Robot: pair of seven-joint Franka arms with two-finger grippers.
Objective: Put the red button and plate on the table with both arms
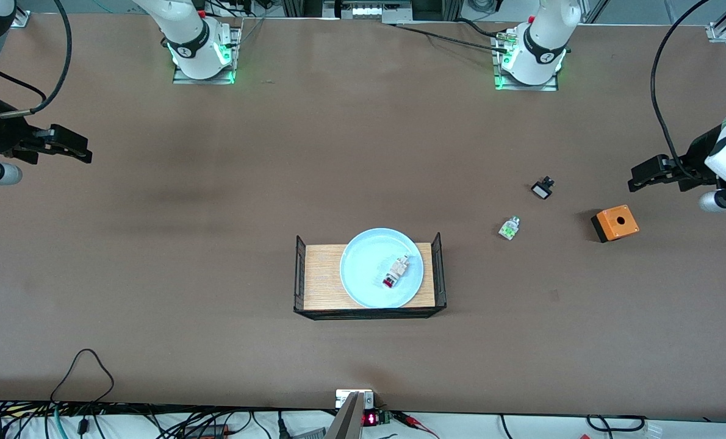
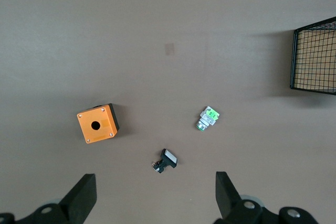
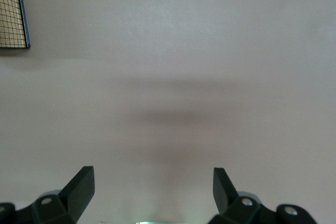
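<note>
The light blue plate [image 1: 382, 267] rests on the wood-board tray [image 1: 320, 277] in the middle of the brown table [image 1: 216, 244]. The red button [image 1: 395, 272] lies inside the plate, red cap toward the front camera. My left gripper [image 1: 637, 178] hangs open and empty above the table at the left arm's end, over the bare table beside the orange box; in the left wrist view the left gripper [image 2: 156, 190] has only table between its fingers. My right gripper [image 1: 77, 150] hangs open and empty over bare table at the right arm's end; in the right wrist view the right gripper [image 3: 154, 187] is empty too.
An orange box with a hole [image 1: 615, 223], a green-capped button [image 1: 509, 227] and a black-and-white part [image 1: 542, 188] lie on the table toward the left arm's end. The tray has black wire ends [image 1: 440, 268]. Cables run along the front edge.
</note>
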